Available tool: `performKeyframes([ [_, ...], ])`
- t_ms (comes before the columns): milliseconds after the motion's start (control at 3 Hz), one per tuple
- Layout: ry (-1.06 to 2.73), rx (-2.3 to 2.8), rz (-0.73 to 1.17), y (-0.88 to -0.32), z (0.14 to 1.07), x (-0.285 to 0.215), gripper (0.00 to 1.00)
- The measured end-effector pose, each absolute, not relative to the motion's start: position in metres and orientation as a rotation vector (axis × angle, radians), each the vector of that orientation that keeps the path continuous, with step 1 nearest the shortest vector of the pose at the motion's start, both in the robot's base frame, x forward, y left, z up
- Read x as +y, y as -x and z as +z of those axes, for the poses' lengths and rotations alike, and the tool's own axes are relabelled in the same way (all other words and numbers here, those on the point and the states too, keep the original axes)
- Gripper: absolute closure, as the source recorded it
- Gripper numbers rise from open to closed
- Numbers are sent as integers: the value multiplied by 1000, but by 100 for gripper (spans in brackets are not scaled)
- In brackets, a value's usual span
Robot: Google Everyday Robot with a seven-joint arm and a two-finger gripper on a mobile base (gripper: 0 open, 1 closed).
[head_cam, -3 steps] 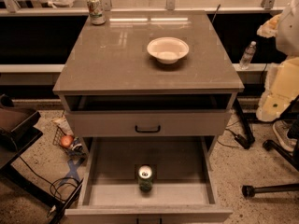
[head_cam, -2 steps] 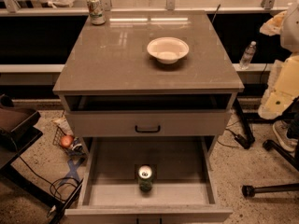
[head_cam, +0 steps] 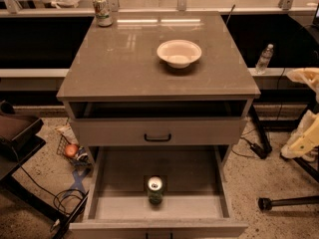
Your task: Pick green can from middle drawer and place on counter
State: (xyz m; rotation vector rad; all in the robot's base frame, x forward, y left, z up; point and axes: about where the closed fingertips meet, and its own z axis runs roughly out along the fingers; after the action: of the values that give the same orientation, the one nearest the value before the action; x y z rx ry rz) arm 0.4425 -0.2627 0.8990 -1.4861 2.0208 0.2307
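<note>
The green can (head_cam: 155,190) stands upright in the open middle drawer (head_cam: 199,178), near the middle of its front, with its silver lid facing up. The counter (head_cam: 124,59) tops the grey cabinet above it. My gripper is partly in view. Only pale cream parts of it show at the right edge, beside the cabinet and well away from the can.
A white bowl (head_cam: 179,53) sits on the counter. A pale white-and-green can (head_cam: 102,9) stands at its back left corner. A closed drawer face with a black handle (head_cam: 157,138) is above the open drawer. A water bottle (head_cam: 264,59), cables and a basket (head_cam: 72,151) lie around.
The pale arm parts at the right edge have dropped lower and shifted slightly right. The can, drawer and bowl have not moved.
</note>
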Motion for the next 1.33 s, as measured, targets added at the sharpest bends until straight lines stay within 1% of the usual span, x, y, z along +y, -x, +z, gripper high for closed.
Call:
performKeyframes([
  [333, 1411, 1871, 343, -438, 875, -262, 0],
  [667, 1345, 1734, 510, -413, 824, -260, 0],
  [1000, 1340, 1736, 517, -414, 820, -260, 0],
  [1333, 1250, 1770, 626, -422, 746, -263, 0],
])
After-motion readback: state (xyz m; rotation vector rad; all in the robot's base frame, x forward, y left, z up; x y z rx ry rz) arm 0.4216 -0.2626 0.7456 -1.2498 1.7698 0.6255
